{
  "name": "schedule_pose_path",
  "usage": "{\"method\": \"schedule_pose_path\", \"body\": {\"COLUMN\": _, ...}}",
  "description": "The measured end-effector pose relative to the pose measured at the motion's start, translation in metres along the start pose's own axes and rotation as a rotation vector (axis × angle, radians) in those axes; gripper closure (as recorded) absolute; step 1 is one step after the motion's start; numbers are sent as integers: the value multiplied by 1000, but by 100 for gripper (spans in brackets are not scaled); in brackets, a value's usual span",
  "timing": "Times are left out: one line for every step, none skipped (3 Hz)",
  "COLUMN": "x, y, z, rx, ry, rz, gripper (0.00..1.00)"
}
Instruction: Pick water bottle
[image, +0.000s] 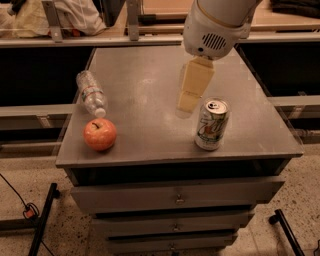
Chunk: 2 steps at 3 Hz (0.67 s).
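Note:
The water bottle (91, 93) is small, clear and ribbed, with a white cap. It lies on its side near the left edge of the grey cabinet top (145, 90), cap toward the front. My gripper (188, 102) hangs from the white arm above the middle of the top. It is well to the right of the bottle and just left of the soda can, touching neither.
A red apple (100, 134) sits at the front left, just in front of the bottle's cap. A silver-green soda can (211, 124) stands upright at the front right. The cabinet has drawers (176, 196) below. A shelf with clutter (75, 20) runs behind.

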<state>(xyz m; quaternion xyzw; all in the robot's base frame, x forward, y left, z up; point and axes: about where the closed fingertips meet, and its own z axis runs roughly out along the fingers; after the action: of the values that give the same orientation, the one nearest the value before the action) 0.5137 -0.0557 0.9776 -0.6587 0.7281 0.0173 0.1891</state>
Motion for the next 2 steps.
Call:
{"method": "schedule_pose_path", "body": {"x": 0, "y": 0, "z": 0, "rx": 0, "ry": 0, "rz": 0, "gripper": 0}}
{"method": "schedule_pose_path", "body": {"x": -13, "y": -12, "z": 15, "rx": 6, "ry": -7, "rz": 11, "gripper": 0}}
